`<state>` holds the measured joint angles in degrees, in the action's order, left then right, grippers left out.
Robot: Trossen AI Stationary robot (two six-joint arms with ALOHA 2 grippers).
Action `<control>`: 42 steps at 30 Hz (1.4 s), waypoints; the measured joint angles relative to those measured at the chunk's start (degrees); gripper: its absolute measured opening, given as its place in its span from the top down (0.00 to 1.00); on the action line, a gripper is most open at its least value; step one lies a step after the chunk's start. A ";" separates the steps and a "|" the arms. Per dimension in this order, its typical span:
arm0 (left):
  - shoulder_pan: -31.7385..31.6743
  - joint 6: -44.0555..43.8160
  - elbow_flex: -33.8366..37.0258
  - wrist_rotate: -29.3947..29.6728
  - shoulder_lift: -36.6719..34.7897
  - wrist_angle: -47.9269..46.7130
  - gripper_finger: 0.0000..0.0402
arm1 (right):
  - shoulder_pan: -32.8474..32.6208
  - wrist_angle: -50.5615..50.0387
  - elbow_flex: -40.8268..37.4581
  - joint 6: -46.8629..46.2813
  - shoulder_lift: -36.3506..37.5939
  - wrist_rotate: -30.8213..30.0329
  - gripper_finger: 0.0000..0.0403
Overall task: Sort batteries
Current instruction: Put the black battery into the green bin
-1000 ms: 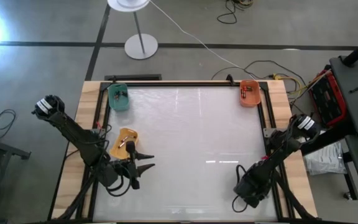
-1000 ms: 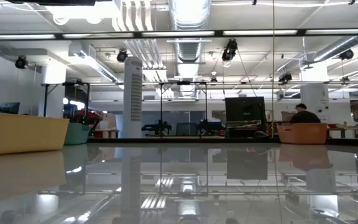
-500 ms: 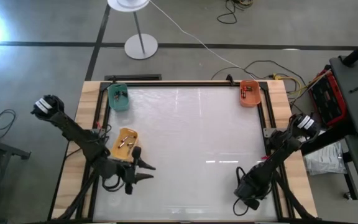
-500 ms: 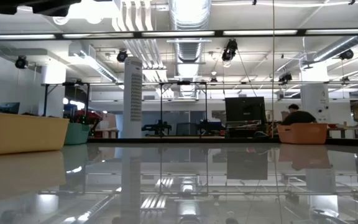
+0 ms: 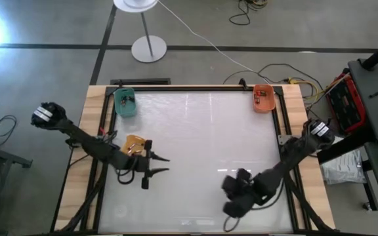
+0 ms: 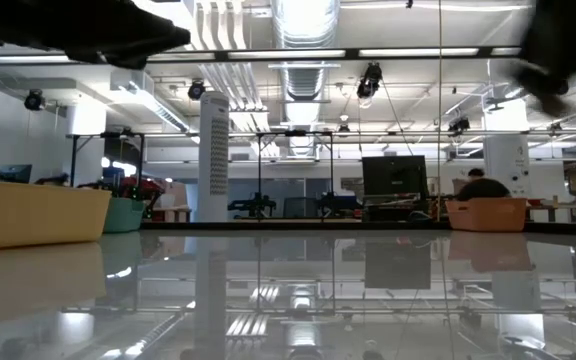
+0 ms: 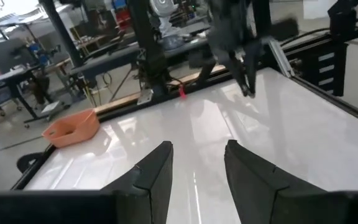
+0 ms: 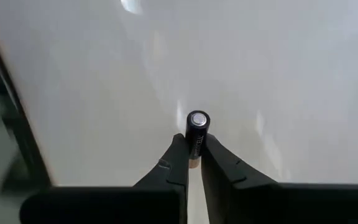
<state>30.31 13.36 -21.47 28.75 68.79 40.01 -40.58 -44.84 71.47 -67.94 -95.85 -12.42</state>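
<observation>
Between the right gripper's closed fingers sits a dark battery — long axis running out past the fingertips, over the tabletop's near middle. Orange bin lies far off; left gripper waits open beside the yellow bin.

We see a glossy white table in a wooden frame. On it sit three bins: a yellow one just beside the left gripper, a green one farther beyond it at the corner, and an orange one well away from both grippers.
</observation>
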 joint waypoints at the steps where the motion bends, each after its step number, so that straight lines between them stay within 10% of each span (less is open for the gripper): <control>1: -0.60 -0.20 0.00 -0.61 0.26 0.08 0.68 | 0.84 0.60 1.69 3.47 0.00 -4.28 0.97; 6: -2.39 -0.80 0.02 -1.05 2.56 2.10 0.68 | 4.78 10.60 8.16 24.48 0.04 -17.17 0.97; 18: -2.57 -4.69 -0.02 -10.12 7.03 19.33 0.68 | 13.87 39.08 10.46 56.50 -1.94 -20.14 0.97; 42: -9.60 -11.43 -10.99 -19.02 16.89 13.22 0.68 | 17.86 40.46 10.41 58.00 -2.32 -16.09 0.97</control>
<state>20.71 1.93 -32.46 9.74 85.68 53.23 -22.72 -4.38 81.89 -9.94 -98.17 -28.51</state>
